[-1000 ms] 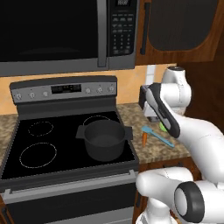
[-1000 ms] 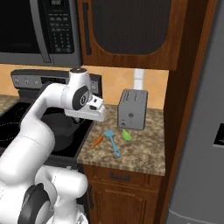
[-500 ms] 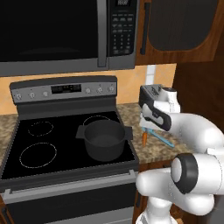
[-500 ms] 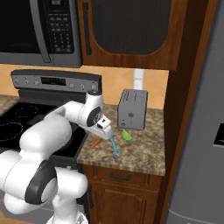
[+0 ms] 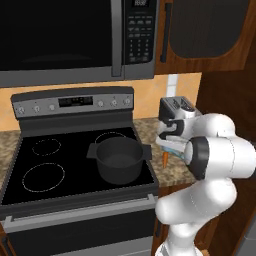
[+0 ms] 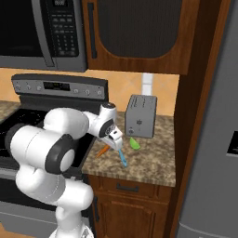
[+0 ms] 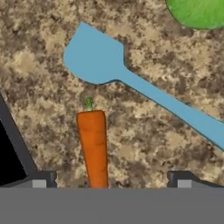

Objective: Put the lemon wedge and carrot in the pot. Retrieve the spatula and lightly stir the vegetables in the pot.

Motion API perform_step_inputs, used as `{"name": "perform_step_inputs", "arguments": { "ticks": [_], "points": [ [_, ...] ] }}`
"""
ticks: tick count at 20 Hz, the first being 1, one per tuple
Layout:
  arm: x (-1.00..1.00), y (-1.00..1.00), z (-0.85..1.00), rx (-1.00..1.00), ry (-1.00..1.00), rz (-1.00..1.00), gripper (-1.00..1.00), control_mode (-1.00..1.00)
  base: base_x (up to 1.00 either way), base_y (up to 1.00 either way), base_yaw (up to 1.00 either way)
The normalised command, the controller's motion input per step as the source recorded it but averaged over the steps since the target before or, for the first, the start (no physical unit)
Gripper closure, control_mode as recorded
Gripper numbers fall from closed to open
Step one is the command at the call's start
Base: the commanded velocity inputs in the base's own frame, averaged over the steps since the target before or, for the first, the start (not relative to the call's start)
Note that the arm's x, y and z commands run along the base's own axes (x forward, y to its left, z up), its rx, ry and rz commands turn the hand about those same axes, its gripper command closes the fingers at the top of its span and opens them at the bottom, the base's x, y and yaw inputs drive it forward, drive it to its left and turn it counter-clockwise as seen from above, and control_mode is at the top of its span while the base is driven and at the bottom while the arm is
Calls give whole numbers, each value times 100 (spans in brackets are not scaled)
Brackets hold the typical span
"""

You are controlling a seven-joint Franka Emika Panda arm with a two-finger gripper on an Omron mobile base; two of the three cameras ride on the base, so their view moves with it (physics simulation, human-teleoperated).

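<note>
Close up, the gripper (image 7: pixel 112 179), jaws spread wide, frames the carrot (image 7: pixel 93 146) beside the spatula (image 7: pixel 131 81); the pot (image 5: pixel 119 160) sits on the stove (image 5: pixel 45 170).

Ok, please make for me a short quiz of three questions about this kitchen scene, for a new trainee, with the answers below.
1. True or false: the carrot already lies inside the pot.
2. Which thing lies between the open gripper's fingertips in the hand view? A) the lemon wedge B) the carrot C) the spatula
3. Fill in: the spatula lies flat on the ______, in front of the toaster.

Key: 1 false, it lies on the counter beside the stove; 2 B; 3 counter.
</note>
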Motion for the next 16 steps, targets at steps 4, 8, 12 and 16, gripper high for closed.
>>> {"name": "perform_step_inputs", "arguments": {
  "ticks": [4,8,12,16],
  "points": [
    [64,0,-57,0,0,-6,-100,-100,0,0,0],
    [35,0,-50,0,0,-3,-100,-100,0,0,0],
    [2,1,-50,0,0,0,-100,-100,0,0,0],
    [-10,15,-34,0,0,0,100,-100,0,0,0]
  ]
}}
